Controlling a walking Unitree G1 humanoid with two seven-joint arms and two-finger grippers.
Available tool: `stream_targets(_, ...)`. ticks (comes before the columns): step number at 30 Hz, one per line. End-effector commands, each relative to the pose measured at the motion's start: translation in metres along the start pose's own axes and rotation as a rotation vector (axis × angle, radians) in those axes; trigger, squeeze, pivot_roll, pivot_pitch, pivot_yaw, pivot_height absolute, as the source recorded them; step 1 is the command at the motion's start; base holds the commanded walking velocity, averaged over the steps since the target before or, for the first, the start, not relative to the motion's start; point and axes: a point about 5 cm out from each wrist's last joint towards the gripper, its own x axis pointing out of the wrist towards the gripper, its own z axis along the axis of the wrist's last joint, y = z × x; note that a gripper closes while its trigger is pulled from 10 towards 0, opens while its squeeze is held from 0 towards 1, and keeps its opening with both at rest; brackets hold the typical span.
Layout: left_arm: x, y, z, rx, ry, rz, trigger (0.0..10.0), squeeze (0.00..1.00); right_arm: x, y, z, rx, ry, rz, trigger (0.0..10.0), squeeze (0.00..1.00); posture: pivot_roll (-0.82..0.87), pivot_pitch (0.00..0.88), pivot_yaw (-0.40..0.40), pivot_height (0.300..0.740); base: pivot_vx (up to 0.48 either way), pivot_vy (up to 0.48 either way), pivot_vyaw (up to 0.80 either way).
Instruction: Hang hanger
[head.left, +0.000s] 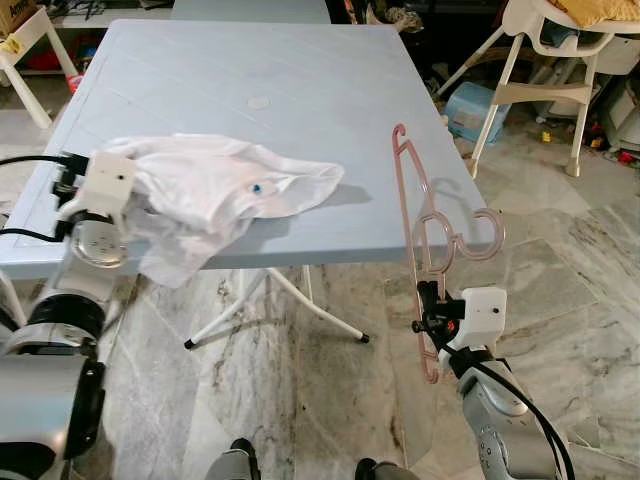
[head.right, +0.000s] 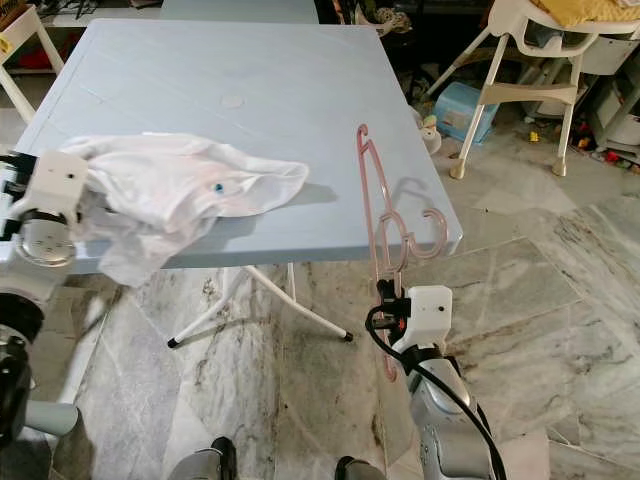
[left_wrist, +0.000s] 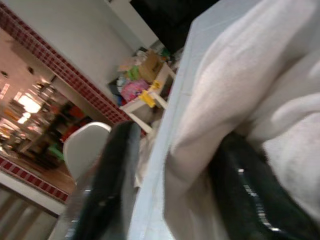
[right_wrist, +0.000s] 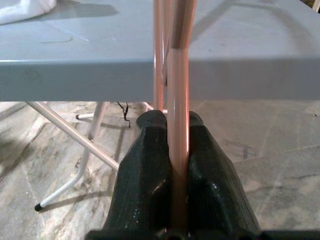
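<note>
A pale blue folding table stands on a marble floor, a white high chair beyond its far right corner. The right gripper, fingers clamped tight, holds a pink hanger upright off the table's near right corner. The left gripper, fingers parted, straddles a white garment at the near left edge.
</note>
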Motion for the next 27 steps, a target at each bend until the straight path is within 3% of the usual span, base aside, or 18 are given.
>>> stream_targets(1,0.002,0.002,0.01,0.032,-0.056,0.013,10.0,1.0,-0.001,-0.001,-0.007,0.005,0.04,-0.001,10.0,0.0,-0.03,0.146,-0.044,0.74,0.0,0.0,0.0)
stream_targets(5,-0.002,-0.01,0.008,-0.011,-0.053,-0.084,10.0,1.0,-0.001,-0.001,-0.007,0.005,0.041,0.002,10.0,0.0,-0.03,0.146,-0.044,0.74,0.0,0.0,0.0)
stream_targets(6,-0.005,-0.017,0.006,-0.006,-0.057,-0.16,10.0,1.0,-0.001,0.0,-0.007,0.005,0.042,0.004,10.0,0.0,-0.03,0.146,-0.044,0.74,0.0,0.0,0.0)
stream_targets(9,-0.008,-0.028,-0.007,-0.03,0.062,-0.296,10.0,1.0,-0.001,0.0,-0.007,0.004,0.043,0.007,10.0,0.0,-0.03,0.147,-0.048,0.74,0.0,0.0,0.0)
stream_targets(11,-0.012,-0.036,-0.016,-0.223,0.203,-0.389,10.0,1.0,-0.001,-0.001,-0.007,0.002,0.044,0.006,10.0,0.0,-0.03,0.147,-0.048,0.74,0.0,0.0,0.0)
stream_targets(13,-0.013,-0.04,-0.015,-0.367,0.255,-0.431,10.0,1.0,-0.002,-0.002,-0.007,0.001,0.044,0.004,10.0,0.0,-0.03,0.147,-0.049,0.74,0.0,0.0,0.0)
stream_targets(15,-0.009,-0.037,-0.01,-0.452,0.259,-0.416,10.0,1.0,-0.002,-0.003,-0.007,-0.001,0.044,0.003,10.0,0.0,-0.03,0.146,-0.05,0.74,0.0,0.0,0.0)
stream_targets(18,0.0,-0.028,0.009,-0.631,0.205,-0.377,10.0,1.0,-0.002,-0.003,-0.007,-0.003,0.046,0.003,10.0,0.0,-0.03,0.146,-0.05,0.74,0.0,0.0,0.0)
stream_targets(20,0.004,-0.02,0.021,-0.676,0.125,-0.351,10.0,1.0,-0.003,-0.004,-0.007,-0.004,0.047,0.003,10.0,0.0,-0.03,0.144,-0.051,0.74,0.0,0.0,0.0)
stream_targets(21,0.004,-0.02,0.021,-0.676,0.125,-0.351,10.0,1.0,-0.003,-0.004,-0.007,-0.004,0.047,0.003,10.0,0.0,-0.03,0.144,-0.051,0.74,0.0,0.0,0.0)
stream_targets(22,0.005,-0.015,0.028,-0.678,0.066,-0.32,10.0,1.0,-0.003,-0.004,-0.007,-0.004,0.048,0.004,10.0,0.0,-0.03,0.144,-0.052,0.74,0.0,0.0,0.0)
stream_targets(24,0.0,-0.006,0.04,-0.585,-0.086,-0.266,10.0,1.0,-0.002,-0.003,-0.008,-0.005,0.05,0.007,10.0,0.0,-0.03,0.144,-0.053,0.74,0.0,0.0,0.0)
stream_targets(27,-0.01,-0.006,0.044,-0.526,-0.175,-0.243,10.0,1.0,-0.001,-0.002,-0.007,-0.004,0.049,0.011,10.0,0.0,-0.03,0.144,-0.053,0.74,0.0,0.0,0.0)
